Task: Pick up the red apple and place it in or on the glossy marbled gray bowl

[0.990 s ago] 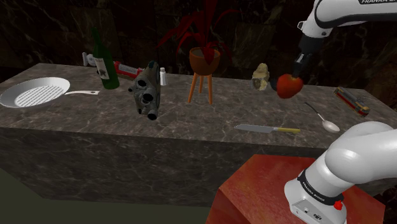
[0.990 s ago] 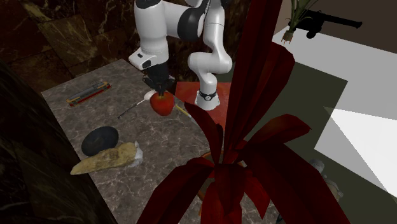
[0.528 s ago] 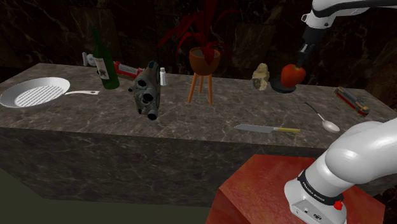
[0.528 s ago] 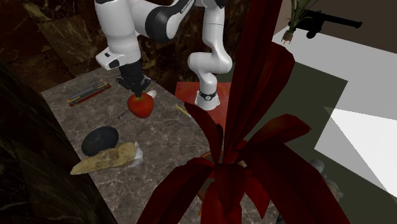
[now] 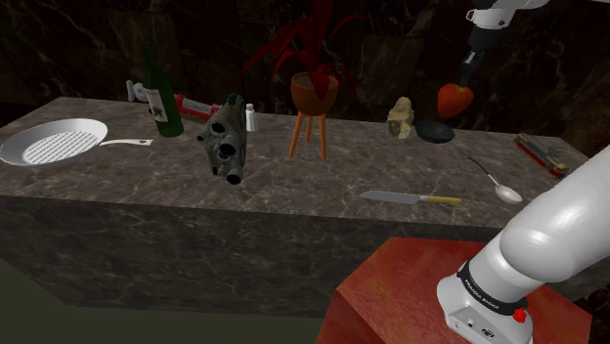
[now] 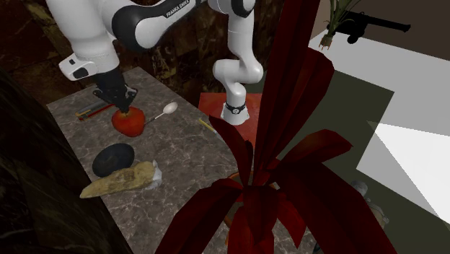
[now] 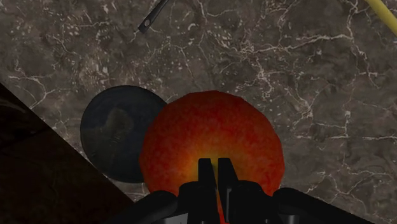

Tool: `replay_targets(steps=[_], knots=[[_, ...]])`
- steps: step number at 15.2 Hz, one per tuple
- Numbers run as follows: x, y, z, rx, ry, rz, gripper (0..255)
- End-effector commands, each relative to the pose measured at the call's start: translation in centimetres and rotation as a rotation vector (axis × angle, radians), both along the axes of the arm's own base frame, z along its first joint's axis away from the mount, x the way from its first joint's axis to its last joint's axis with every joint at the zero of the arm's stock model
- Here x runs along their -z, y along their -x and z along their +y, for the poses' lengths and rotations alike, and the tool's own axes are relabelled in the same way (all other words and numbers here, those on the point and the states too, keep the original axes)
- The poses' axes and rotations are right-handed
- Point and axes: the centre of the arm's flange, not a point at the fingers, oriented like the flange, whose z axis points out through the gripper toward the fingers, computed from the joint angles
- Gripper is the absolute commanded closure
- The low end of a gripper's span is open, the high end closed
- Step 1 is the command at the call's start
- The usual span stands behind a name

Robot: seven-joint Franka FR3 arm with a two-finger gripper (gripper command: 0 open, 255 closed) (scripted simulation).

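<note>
- At the right of the shoulder view, the dark marbled counter (image 5: 293, 176) carries the task's things;
- the dark gray bowl (image 5: 436, 131) rests on it, just beside a pale lump (image 5: 401, 117);
- the red apple (image 5: 455, 99) hangs over the bowl's edge, apart from it;
- the gripper (image 5: 461, 84) pinches the apple's top, fingers nearly together.

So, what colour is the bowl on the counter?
The bowl is dark grey, nearly black; clearest in the wrist view.

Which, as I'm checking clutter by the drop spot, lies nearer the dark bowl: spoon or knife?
The spoon: it lies closer to the bowl than the yellow-handled knife.
</note>
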Motion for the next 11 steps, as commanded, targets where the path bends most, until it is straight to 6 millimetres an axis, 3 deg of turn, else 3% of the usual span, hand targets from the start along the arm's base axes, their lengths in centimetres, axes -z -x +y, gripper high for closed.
replay_targets(steps=[1,8,9,11], knots=[[-0.3,-0.6,-2.6,-0.002,0.002,0.000,255],[-2.0,-3.6,-11.2,-0.003,0.002,0.000,255],[-2.4,-4.3,-13.2,-0.002,0.002,0.000,255],[-1.3,-4.3,-13.2,-0.002,0.002,0.000,255]])
